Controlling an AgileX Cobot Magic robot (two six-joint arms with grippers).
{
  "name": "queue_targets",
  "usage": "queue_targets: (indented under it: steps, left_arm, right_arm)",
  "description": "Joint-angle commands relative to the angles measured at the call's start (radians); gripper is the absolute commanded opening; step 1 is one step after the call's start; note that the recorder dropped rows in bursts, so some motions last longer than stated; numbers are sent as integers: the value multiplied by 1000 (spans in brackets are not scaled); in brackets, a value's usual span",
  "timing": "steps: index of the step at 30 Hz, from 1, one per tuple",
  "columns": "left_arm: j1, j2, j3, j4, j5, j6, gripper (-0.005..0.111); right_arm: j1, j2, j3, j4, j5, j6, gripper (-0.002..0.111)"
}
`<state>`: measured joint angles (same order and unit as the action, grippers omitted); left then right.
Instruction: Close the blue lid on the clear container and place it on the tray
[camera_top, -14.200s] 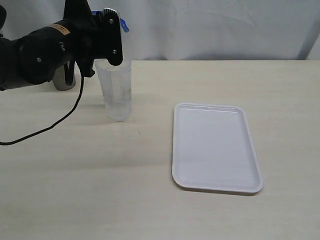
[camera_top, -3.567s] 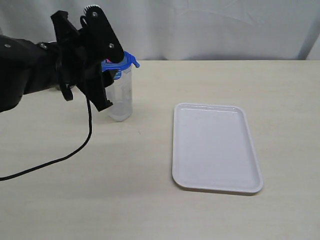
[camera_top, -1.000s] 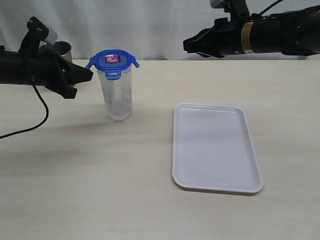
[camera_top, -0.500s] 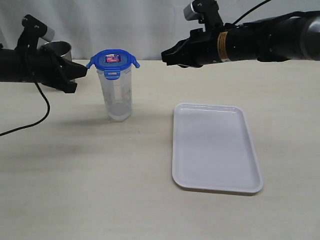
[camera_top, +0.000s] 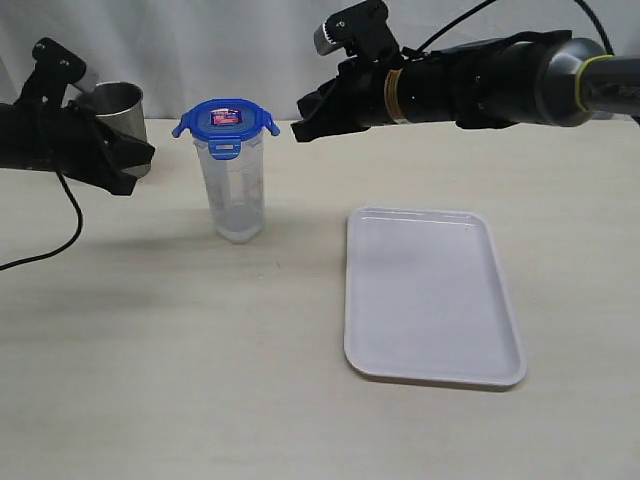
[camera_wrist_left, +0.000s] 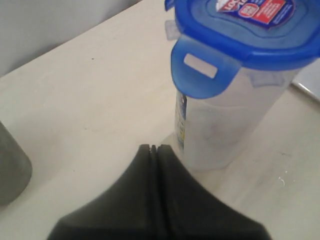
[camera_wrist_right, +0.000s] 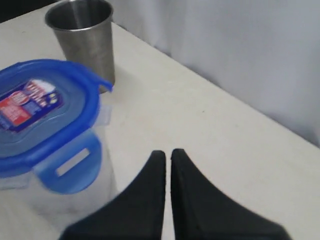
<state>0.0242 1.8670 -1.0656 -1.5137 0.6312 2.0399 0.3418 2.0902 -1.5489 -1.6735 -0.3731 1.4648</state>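
The clear container (camera_top: 233, 190) stands upright on the table, left of the tray (camera_top: 430, 295). The blue lid (camera_top: 224, 118) sits on its rim with flaps sticking outward; it also shows in the left wrist view as the blue lid (camera_wrist_left: 235, 35) and in the right wrist view as the blue lid (camera_wrist_right: 40, 115). My left gripper (camera_top: 146, 152) is shut and empty, left of the container and apart from it; the left gripper (camera_wrist_left: 154, 148) points at the container's side. My right gripper (camera_top: 298, 130) is shut and empty, just right of the lid at rim height; the right gripper (camera_wrist_right: 168, 152) shows nothing held.
A grey steel cup (camera_top: 122, 122) stands behind my left arm at the back left; the steel cup (camera_wrist_right: 82, 35) also shows beyond the lid. A black cable (camera_top: 60, 235) trails over the table's left side. A white curtain hangs behind the table.
My right arm has swung in from the right toward the lid. My left gripper has drawn back leftward from the container. The lid has been set on the container.
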Motion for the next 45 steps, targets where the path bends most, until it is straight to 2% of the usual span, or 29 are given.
queue_targets:
  steps: [1, 5, 9, 20, 45]
  left_arm:
    - [21, 0, -6, 44, 68, -59, 0]
    - [21, 0, -6, 44, 91, -57, 0]
    - [21, 0, -6, 37, 70, -47, 0]
    - [21, 0, -6, 29, 46, -31, 0]
    - [21, 34, -6, -12, 46, -23, 0]
  right_arm:
    - [-1, 65, -104, 13, 34, -59, 4]
    - [-1, 118, -155, 11, -60, -64, 4]
    - [-1, 117, -155, -71, -89, -66, 4]
    - [-3, 117, -153, -71, -205, -66, 4]
    - [-7, 63, -61, -71, -209, -60, 4]
